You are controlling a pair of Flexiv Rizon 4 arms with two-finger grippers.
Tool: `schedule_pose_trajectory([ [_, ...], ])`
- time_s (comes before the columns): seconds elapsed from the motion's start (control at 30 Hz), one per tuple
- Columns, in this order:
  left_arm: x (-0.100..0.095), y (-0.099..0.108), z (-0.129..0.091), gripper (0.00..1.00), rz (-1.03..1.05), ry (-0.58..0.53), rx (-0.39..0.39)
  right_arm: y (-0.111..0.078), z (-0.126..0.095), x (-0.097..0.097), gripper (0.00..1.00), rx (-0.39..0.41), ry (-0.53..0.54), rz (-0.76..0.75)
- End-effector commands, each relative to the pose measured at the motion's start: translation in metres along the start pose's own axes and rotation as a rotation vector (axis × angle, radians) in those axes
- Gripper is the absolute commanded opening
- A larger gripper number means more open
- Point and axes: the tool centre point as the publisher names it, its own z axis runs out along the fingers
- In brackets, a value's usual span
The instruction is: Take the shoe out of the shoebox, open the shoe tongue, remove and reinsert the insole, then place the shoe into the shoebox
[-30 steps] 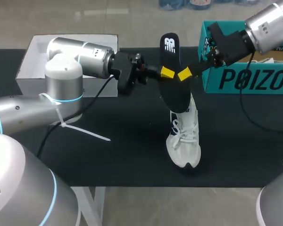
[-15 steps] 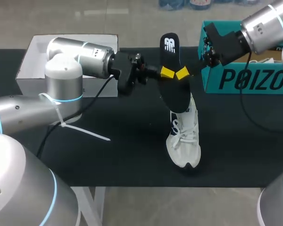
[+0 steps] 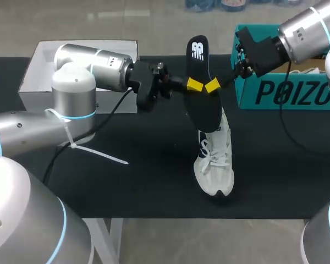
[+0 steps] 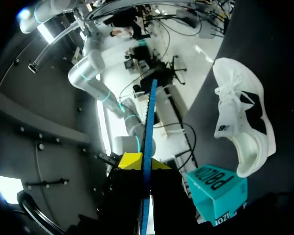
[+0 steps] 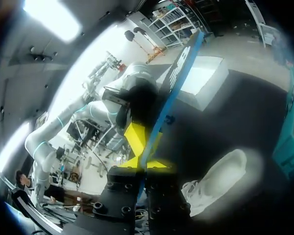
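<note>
Step in hand: insole removal done, reinsertion not begun.

- Insole (image 3: 203, 107), black, is clear of the shoe and held upright in the air over the middle of the table (image 3: 132, 181).
- Left gripper (image 3: 194, 84) is pinched on one long edge. Its wrist view shows the insole edge-on between both yellow tips.
- Right gripper (image 3: 212, 85) is clamped on the opposite edge, and its wrist view shows the same.
- Shoe (image 3: 214, 162), white, lies on the table below the insole, toe toward the front edge, untouched by either gripper.
- Shoebox (image 3: 289, 91), teal, stands at the far right corner.

Next move, as judged: one gripper lets go and steadies the shoe. The other tips the insole toe-first into the opening. The tongue must be held back, or the insole may buckle.
</note>
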Motion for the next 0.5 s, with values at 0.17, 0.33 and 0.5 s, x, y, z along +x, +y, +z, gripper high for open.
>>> schedule_pose_trajectory([
  [0.17,0.001,0.0,0.002,1.0,0.002,0.0,-0.001,0.001,-0.001,0.0,0.0,-0.01,-0.006,0.002],
  [0.33,-0.002,-0.006,-0.007,1.0,-0.128,0.077,-0.014,0.0,-0.005,0.0,0.0,-0.02,-0.018,0.006],
  [0.5,-0.021,-0.025,-0.033,1.0,-0.231,0.134,-0.065,-0.005,-0.009,-0.003,0.0,-0.033,-0.034,0.018],
])
